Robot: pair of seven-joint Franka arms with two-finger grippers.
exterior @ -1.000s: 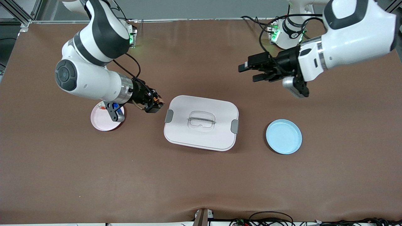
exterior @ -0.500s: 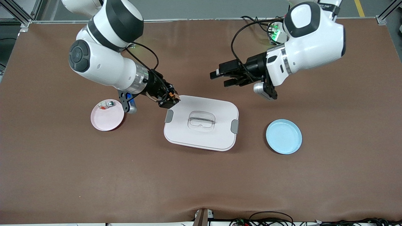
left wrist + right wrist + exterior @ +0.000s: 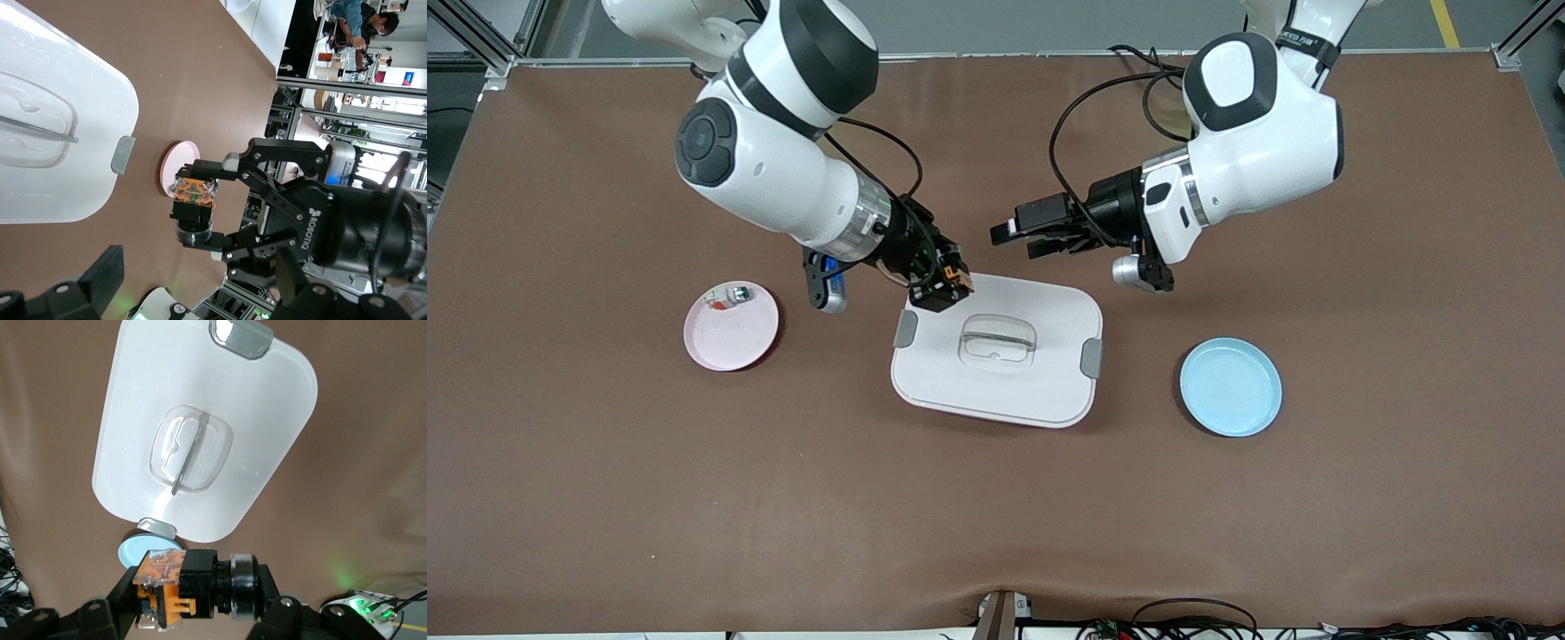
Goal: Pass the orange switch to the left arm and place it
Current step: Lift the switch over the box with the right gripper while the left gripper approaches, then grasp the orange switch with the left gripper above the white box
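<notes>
Over the corner of the box [image 3: 996, 348] toward the right arm's end of the desk, the right end effector [image 3: 944, 286] hangs clenched on the orange switch [image 3: 951, 275], carrying it in the air above the white lid. From the left wrist view the switch [image 3: 193, 207] shows as a stubby black body with an orange block at one end and a ringed collar at the other, pinched end to end. The left end effector [image 3: 1021, 238] hovers just past the box's edge on the robots' side, fingers spread wide and empty, pointed toward the switch.

It looks small, rigid and light, probably hard plastic with smooth faces, so it could twist or slip if caught only by the tip. I would judge the free middle of the body the sensible place for the left arm to take hold. A pink plate [image 3: 731, 326] and a blue plate [image 3: 1231, 386] sit either side of the box.
</notes>
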